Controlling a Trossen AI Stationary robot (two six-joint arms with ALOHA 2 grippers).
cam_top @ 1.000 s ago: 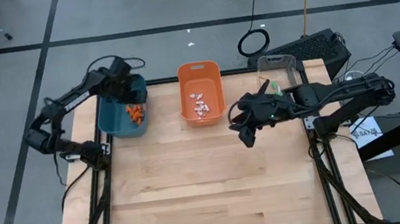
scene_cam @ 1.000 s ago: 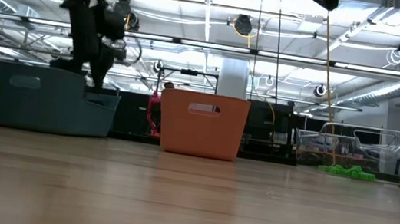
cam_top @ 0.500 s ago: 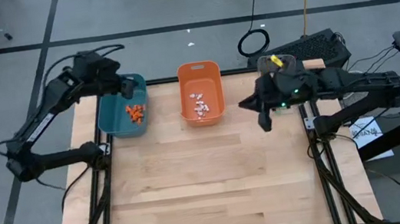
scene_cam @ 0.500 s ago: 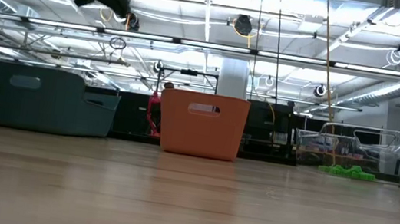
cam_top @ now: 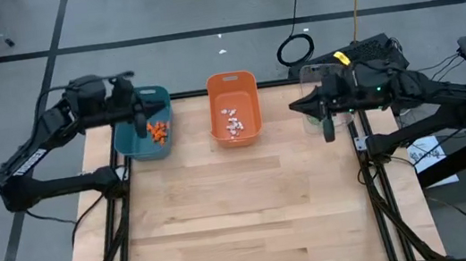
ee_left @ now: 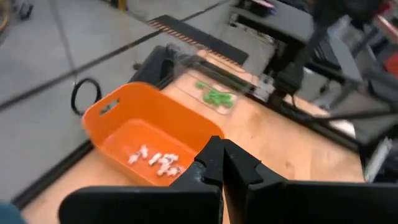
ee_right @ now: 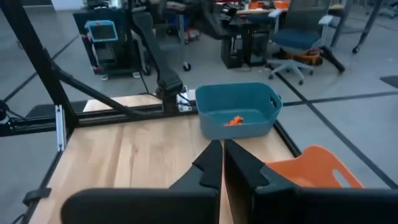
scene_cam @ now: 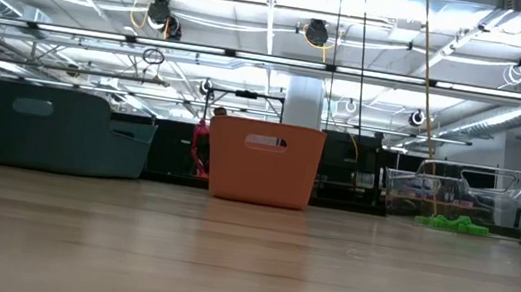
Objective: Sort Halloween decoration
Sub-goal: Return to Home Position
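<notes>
Now both grippers hang closed above the outer bins

Three bins stand in a row along the far edge of the table (cam_top: 244,210): a teal bin (cam_top: 131,142) on the left, an orange bin (cam_top: 230,81) in the middle and a clear bin (cam_top: 320,70) on the right. The left gripper (cam_top: 142,129) is raised over the teal bin, above its right part. In the left wrist view its fingers (ee_left: 208,163) are pressed together with nothing between them. The right gripper (cam_top: 329,131) is raised over the left edge of the clear bin. In the right wrist view its two fingers likewise meet and carry nothing.

A small heap of orange trinkets (cam_top: 157,131) lies in the teal bin, towards its right wall. White trinkets (cam_top: 233,123) lie scattered on the floor of the orange bin, mostly in its near half. Green trinkets (ee_left: 216,96) lie in the clear bin; from above the right arm covers most of them, but the low view shows them heaped on the bin's floor.
</notes>
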